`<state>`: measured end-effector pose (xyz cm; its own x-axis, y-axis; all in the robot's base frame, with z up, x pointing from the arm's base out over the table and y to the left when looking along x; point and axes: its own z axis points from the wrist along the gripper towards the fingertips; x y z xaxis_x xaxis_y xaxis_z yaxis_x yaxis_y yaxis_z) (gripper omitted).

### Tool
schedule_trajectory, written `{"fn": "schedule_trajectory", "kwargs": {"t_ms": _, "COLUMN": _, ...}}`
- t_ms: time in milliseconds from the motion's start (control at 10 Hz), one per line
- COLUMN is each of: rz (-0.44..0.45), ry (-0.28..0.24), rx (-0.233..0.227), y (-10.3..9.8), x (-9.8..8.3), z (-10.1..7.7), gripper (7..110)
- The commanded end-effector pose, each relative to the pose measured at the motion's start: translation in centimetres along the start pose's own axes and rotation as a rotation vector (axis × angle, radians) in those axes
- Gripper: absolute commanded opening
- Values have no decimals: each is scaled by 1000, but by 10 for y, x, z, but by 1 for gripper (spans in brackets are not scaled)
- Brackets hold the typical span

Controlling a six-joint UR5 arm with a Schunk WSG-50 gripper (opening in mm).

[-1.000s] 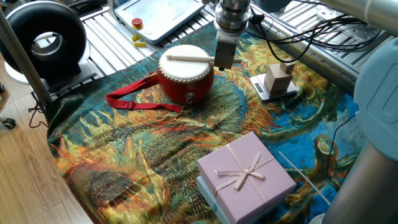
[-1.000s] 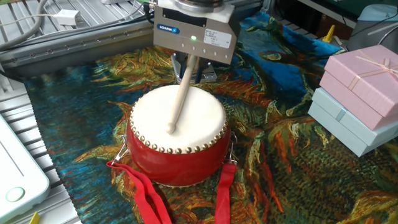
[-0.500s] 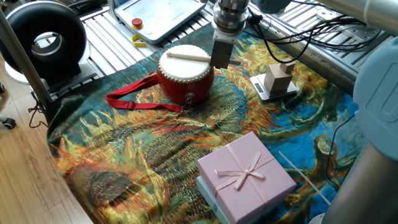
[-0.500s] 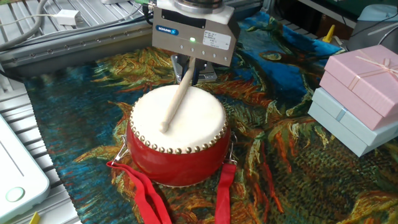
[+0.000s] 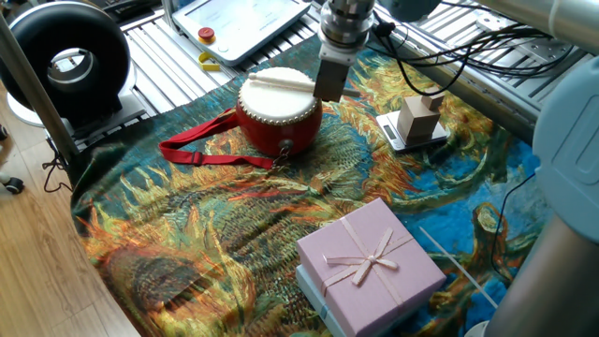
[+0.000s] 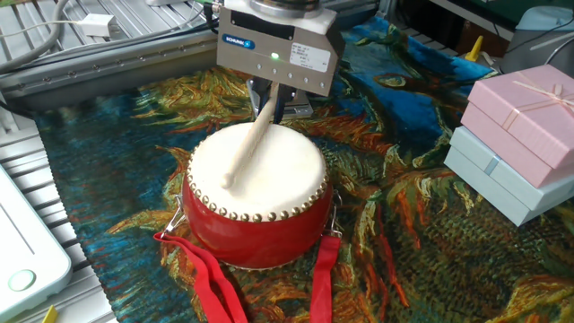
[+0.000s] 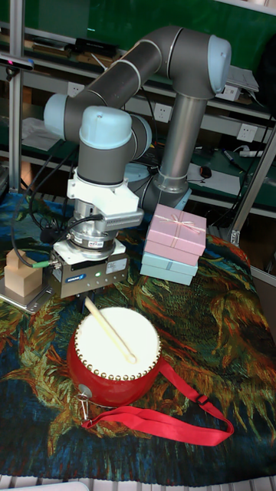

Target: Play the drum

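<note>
The drum [image 6: 257, 199] sits on the patterned cloth [image 6: 404, 251], its red strap [image 6: 211, 287] in front. On its skin, the drumstick [image 6: 244, 148] tip has swept sideways since a second ago, so playing is underway. Behind, the gripper [image 6: 269, 100] fingers pinch the stick.

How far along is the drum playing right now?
Done: the gripper already holds the drumstick over the drum. In hand: the stick slants across the white skin, tip at or just above it. Left: more beats; none can be counted from here.
</note>
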<state>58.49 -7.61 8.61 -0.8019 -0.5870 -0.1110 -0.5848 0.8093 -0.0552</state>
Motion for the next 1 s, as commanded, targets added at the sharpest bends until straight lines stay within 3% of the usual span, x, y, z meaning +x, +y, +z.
{"fn": "schedule_trajectory", "kwargs": {"t_ms": 0, "rz": 24, "ry": 31, "rx": -5, "y": 2, "x": 11, "z": -6, "gripper": 7}}
{"fn": "schedule_trajectory", "kwargs": {"t_ms": 300, "rz": 43, "ry": 64, "rx": -5, "y": 5, "x": 22, "z": -25, "gripper": 7}}
{"fn": "schedule_trajectory", "kwargs": {"t_ms": 900, "rz": 98, "ry": 74, "rx": -23, "y": 9, "x": 26, "z": -68, "gripper": 7}}
